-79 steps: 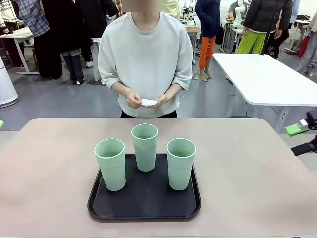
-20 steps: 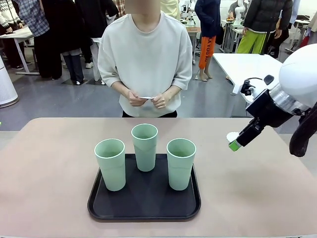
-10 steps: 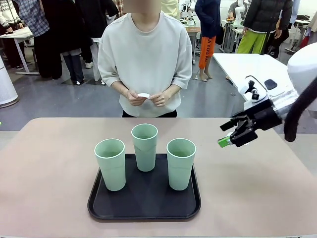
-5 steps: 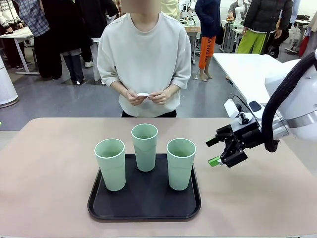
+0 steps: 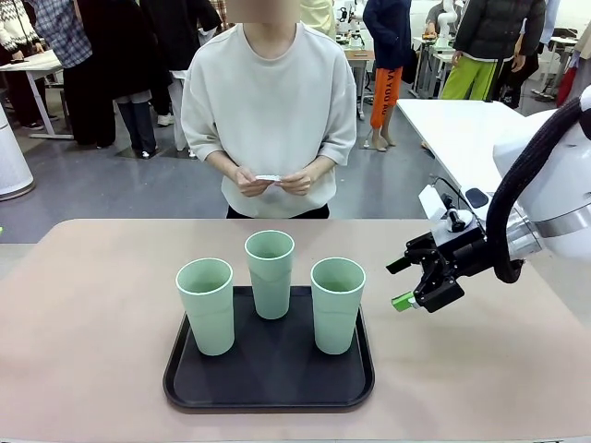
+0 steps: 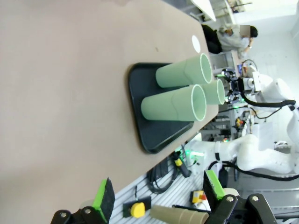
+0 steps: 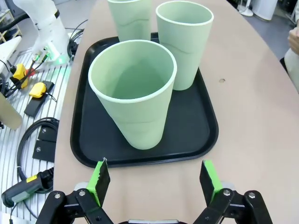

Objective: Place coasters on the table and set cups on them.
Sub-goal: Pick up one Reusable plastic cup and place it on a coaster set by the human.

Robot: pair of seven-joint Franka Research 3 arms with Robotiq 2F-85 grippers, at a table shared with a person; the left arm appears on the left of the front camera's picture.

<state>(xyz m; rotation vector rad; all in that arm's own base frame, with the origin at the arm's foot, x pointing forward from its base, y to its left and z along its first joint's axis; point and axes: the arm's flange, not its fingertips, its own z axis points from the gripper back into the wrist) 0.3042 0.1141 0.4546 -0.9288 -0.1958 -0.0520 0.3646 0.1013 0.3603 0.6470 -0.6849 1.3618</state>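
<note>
Three mint-green cups [image 5: 205, 305] stand grouped on a black tray [image 5: 268, 374] at the table's [image 5: 102, 351] near edge, apparently staged for pickup. Just beside the right-hand cup [image 5: 337, 305], the right gripper [image 5: 399, 283] hovers, jaws spread wide, holding and touching nothing. Beyond, a person's hands [image 5: 297, 183] hold a white coaster [image 5: 268, 178], not yet laid down.

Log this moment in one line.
right pincer: open, beside rightmost cup | left pincer: open | cups: three on tray | coasters: with person

Right arm [image 5: 561, 185] outstretched, jaws wide apart.
</note>
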